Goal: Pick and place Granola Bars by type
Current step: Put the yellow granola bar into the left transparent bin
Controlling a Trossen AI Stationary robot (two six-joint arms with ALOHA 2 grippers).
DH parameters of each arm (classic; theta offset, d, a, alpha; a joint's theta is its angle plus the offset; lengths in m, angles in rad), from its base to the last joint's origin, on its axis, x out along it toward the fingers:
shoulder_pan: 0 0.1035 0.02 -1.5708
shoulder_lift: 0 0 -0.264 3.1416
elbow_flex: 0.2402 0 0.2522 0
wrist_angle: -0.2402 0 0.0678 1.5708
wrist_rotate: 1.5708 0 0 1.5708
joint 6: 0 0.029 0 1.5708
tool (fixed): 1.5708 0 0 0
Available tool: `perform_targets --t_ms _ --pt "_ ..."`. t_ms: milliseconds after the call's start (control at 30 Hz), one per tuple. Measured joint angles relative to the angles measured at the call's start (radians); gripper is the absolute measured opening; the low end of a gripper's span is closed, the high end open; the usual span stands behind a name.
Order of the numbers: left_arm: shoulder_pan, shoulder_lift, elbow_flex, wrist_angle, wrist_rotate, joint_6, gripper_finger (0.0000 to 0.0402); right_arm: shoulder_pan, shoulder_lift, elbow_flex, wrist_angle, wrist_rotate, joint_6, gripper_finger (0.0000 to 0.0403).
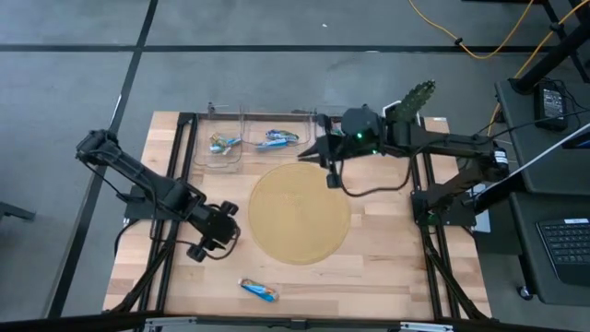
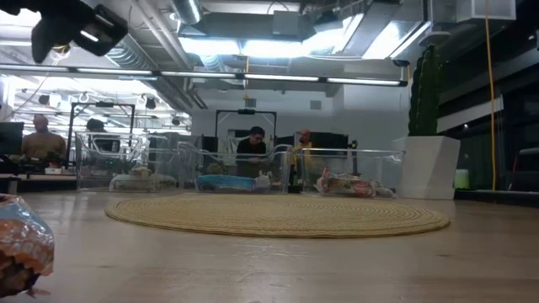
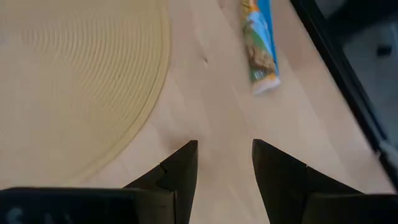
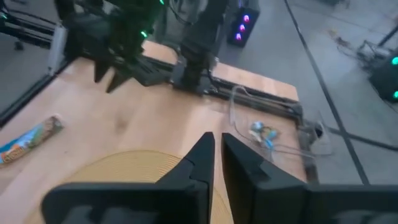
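Left gripper (image 1: 224,231) hovers with fingers parted over bare wood just beside the round mat (image 1: 299,213), holding nothing. Right gripper (image 1: 322,155) hangs above the mat's far edge, fingers nearly closed and empty. One granola bar (image 1: 259,291) lies alone near the table's (image 1: 387,267) front edge (shiny blue wrapper with yellow and green patches; its lettering cannot be read). More blue-wrapped bars (image 1: 277,138) sit in the clear bins (image 1: 224,152) at the far side.

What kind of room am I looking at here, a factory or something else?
Most likely a robotics lab or open workshop, not a factory. Two arms work at one wooden table, people sit at desks behind, ducts run across the bare ceiling, and a keyboard and yellow cable lie beside the rig.
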State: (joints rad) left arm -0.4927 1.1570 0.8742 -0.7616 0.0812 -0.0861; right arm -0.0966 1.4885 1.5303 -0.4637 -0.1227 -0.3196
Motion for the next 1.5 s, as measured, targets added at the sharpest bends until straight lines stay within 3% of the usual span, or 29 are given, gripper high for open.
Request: perform_targets --t_ms 300,433,633,1000,1267,1367,1500 --pt "-0.031 0.144 0.005 0.162 0.049 -0.171 0.0186 0.040 -0.226 -0.309 0.182 -0.010 0.064 0.0023" --pt "-0.038 0.204 0.005 0.251 0.100 -0.265 0.0218 0.057 -0.336 -0.398 0.185 -0.011 0.076 0.0023" --pt "-0.076 0.302 0.006 0.389 0.096 -0.365 0.0243 0.055 -0.429 -0.471 0.209 -0.009 0.073 0.0023" --pt "-0.167 0.499 0.006 0.573 -0.006 -0.459 0.0244 0.055 -0.439 -0.473 0.206 -0.036 0.081 0.0023" --pt "-0.182 0.592 0.006 0.613 -0.045 -0.546 0.0238 0.061 -0.439 -0.473 0.207 -0.037 0.110 0.0023" --pt "-0.182 0.596 0.007 0.613 -0.052 -0.564 0.0218 0.062 -0.439 -0.473 0.214 -0.037 0.120 0.0023" --pt "-0.182 0.593 0.006 0.610 -0.064 -0.574 0.0158 0.062 -0.439 -0.473 0.214 -0.037 0.139 0.0023"
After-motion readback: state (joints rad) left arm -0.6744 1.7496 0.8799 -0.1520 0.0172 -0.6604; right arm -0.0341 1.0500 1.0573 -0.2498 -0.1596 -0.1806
